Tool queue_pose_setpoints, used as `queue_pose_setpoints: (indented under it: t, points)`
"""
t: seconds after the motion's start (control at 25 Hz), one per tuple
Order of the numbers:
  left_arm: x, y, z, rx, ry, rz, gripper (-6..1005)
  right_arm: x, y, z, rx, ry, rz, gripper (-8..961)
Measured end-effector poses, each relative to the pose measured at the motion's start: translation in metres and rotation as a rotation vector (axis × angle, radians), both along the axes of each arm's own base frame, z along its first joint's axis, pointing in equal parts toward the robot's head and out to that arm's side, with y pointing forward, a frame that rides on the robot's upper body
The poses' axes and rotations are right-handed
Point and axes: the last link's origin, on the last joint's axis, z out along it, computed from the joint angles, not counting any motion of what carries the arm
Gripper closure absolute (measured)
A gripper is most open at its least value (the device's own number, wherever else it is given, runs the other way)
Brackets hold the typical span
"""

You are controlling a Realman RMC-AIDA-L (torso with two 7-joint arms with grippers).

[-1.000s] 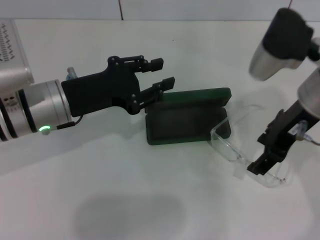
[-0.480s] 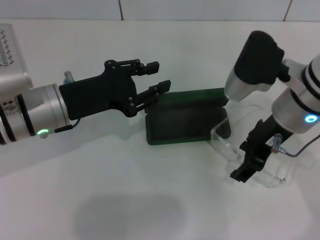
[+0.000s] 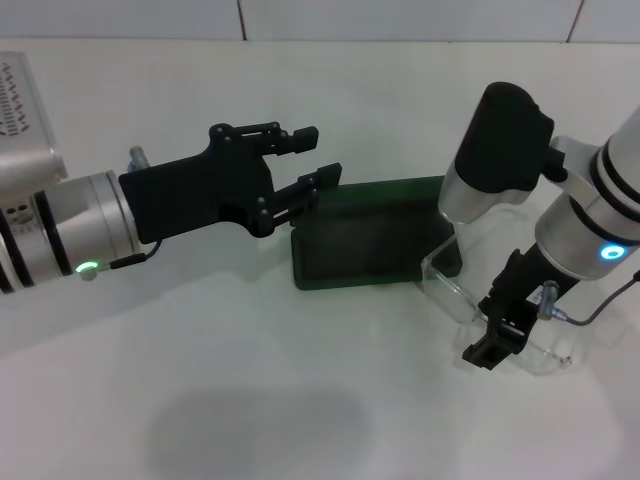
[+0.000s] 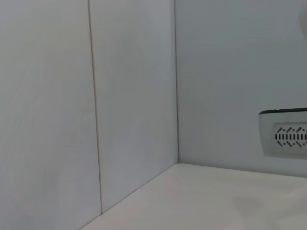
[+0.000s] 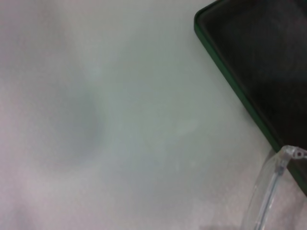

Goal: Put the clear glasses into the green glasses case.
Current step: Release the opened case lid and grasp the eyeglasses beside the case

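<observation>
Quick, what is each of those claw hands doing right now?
Left gripper: open, holding nothing, above the green glasses case.
Right gripper: down at the clear glasses; part open; whether it is closing cannot be told.

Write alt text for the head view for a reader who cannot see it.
The right gripper reaches down at the clear glasses, which lie on the white table against the right end of the open green glasses case. The left gripper hovers at the case's left end, fingers apart.

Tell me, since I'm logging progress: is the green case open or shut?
Open: the green glasses case shows its dark lining, lid raised behind; nothing lies inside.
</observation>
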Motion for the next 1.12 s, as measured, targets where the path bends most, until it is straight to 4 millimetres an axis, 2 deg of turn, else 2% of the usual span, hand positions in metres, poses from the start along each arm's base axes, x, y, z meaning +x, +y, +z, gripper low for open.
queue_pose_setpoints:
  t: [0.96,1.08,1.12]
  points:
    - [-0.0075,-0.0037,-0.0038,0.022,0.007,-0.006,558,0.002,-0.0005,0.0015,0.004,-0.011,0.015,570]
    - [-0.0082,-0.0038,-0.004,0.022,0.007,-0.004,558,0.0007,0.0004,0.0028,0.008,-0.009,0.028,750]
    - [-0.0082,-0.0036,-0.0044,0.02,0.007,-0.003,558,0.0004,0.0007,0.0033,0.008,-0.009,0.032,761]
